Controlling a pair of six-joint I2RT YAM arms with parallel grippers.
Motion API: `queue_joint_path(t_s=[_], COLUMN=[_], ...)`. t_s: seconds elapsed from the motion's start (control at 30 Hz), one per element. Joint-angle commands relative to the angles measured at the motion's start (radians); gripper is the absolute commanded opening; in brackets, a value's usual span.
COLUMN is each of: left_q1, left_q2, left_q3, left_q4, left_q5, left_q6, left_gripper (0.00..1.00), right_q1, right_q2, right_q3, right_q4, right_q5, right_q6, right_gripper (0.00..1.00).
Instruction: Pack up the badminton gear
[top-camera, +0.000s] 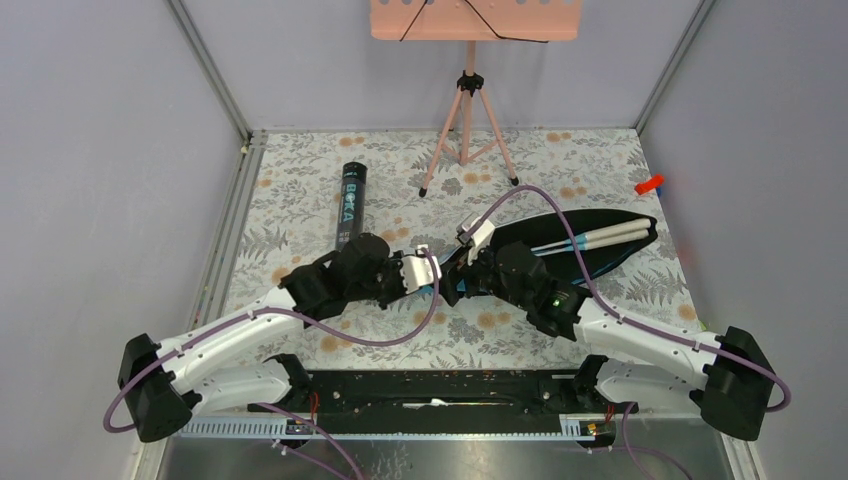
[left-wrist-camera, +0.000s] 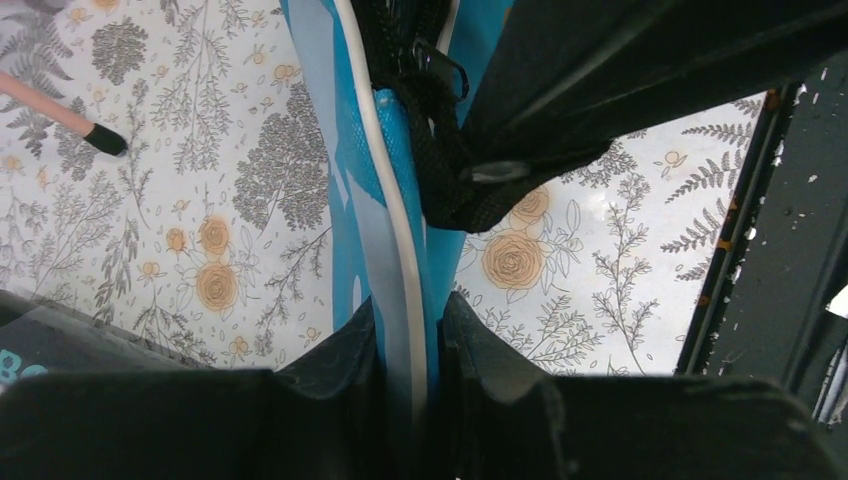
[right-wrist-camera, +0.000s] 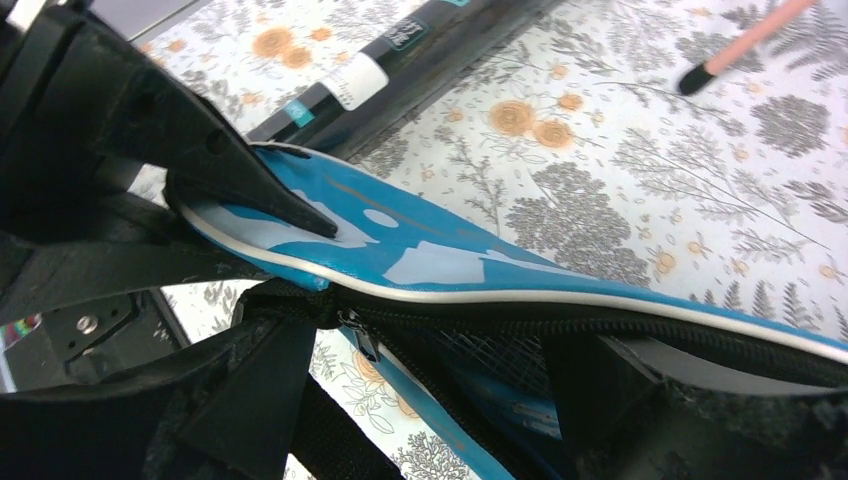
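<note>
Floral cloth is covering the whole surface (top-camera: 300, 180) and grey walls are closing it in. The pink tripod stand (top-camera: 468, 110) is standing at the far side, out of the way. Your blue bag (top-camera: 575, 225) is lying across the middle and running off to the right. Two white racket handles (top-camera: 612, 235) are lying in its right end, so I'm guessing the heads are sitting inside. The black tube (top-camera: 352, 205) is lying on its own at the far left, well apart from the bag and not packed yet. I'm not seeing any shuttlecocks anywhere; whether they're in the tube, I can't tell.

Both arms are meeting at the bag's left end. Your left arm (top-camera: 250, 325) is reaching in from the near left, and the left jaws are clamped on the bag's blue edge, right over the white piping (left-wrist-camera: 385, 200). To me that's pinning the bag so it isn't sliding or bunching while the other side is working the zip. On the right arm (top-camera: 640, 335), the right jaws are standing apart, one finger on each side of the bag's mouth. The zip slider (right-wrist-camera: 352, 328) is sitting between them, close to the left jaws' pinch. They aren't gripping anything I can make out.

My read is that you're lining up on that slider. It's small and floppy, so you're wanting the right jaws landing on the tab, not the fabric.
</note>
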Motion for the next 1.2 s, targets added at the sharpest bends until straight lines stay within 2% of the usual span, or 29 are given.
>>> queue_joint_path(t_s=[0.0, 0.1, 0.2, 0.4, 0.73, 0.87, 1.17], left_q1=[-0.011, -0.011, -0.011, -0.011, -0.011, -0.012, -0.013], left_q2=[-0.005, -0.019, -0.017, 0.005, 0.015, 0.024, 0.036], left_q3=[-0.03, -0.053, -0.056, -0.045, -0.052, -0.042, -0.026], left_q4=[0.043, 0.057, 0.06, 0.051, 0.032, 0.024, 0.012], left_q5=[0.054, 0.029, 0.03, 0.038, 0.059, 0.074, 0.094], left_q6=[-0.031, -0.019, -0.02, -0.017, 0.0, -0.002, -0.003], left_gripper=[0.0, 0.0, 0.0, 0.0, 0.0, 0.0, 0.0], right_q1=[0.087, 0.122, 0.14, 0.161, 0.164, 0.166, 0.166], right_q2=[0.008, -0.001, -0.004, 0.007, -0.007, -0.005, 0.014], right_q3=[0.119, 0.158, 0.164, 0.177, 0.214, 0.214, 0.173], right_q4=[-0.033, -0.156, -0.193, -0.218, -0.36, -0.335, -0.135], right_q5=[0.24, 0.374, 0.471, 0.544, 0.472, 0.39, 0.228], right_q6=[0.026, 0.074, 0.112, 0.118, 0.079, 0.035, -0.072], right_gripper=[0.86, 0.86, 0.84, 0.75, 0.52, 0.51, 0.5])
